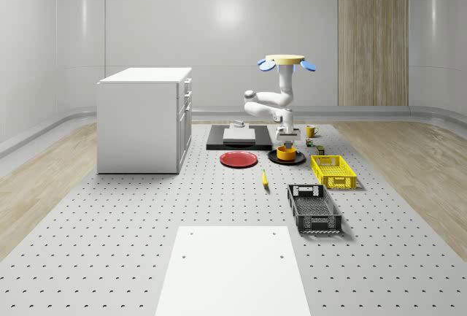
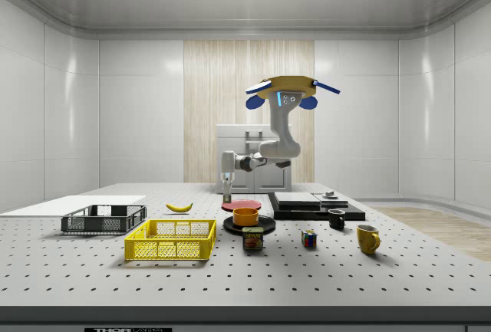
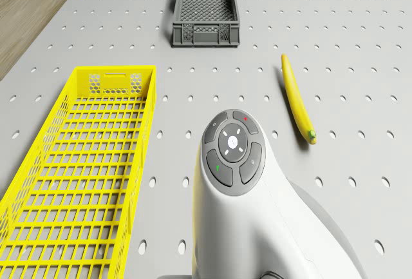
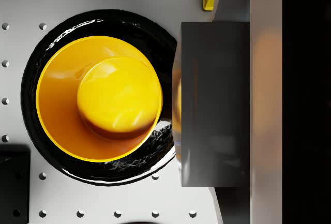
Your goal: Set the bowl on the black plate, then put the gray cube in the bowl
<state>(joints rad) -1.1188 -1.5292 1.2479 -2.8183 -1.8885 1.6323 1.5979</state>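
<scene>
1. Bowl (image 4: 98, 99) and black plate (image 4: 103, 172) were seen directly beneath the fingers (image 1: 287, 141), the orange bowl seated upright in the middle of the plate, so the first step of the task was judged complete.
2. The gray cube (image 4: 212, 102) was seen clamped between the fingers, lifted clear of the worktop (image 1: 146, 243) and held above the bowl.
3. In the wrist view the cube was set off to one side of the bowl's middle, with its near face over the bowl's rim and the plate's edge rather than over the hollow.
4. The drone (image 1: 285, 60) was seen hovering high above the fingers, over the plate's part of the worktop, with the arm bent down beneath it.
5. The step in hand was judged to be the carrying of the cube to the bowl.
6. For the next move, the cube would need to be shifted sideways until it was centred over the hollow, then lowered. The grip should be released only once the cube was inside the rim, lest it be tipped off the edge.
</scene>
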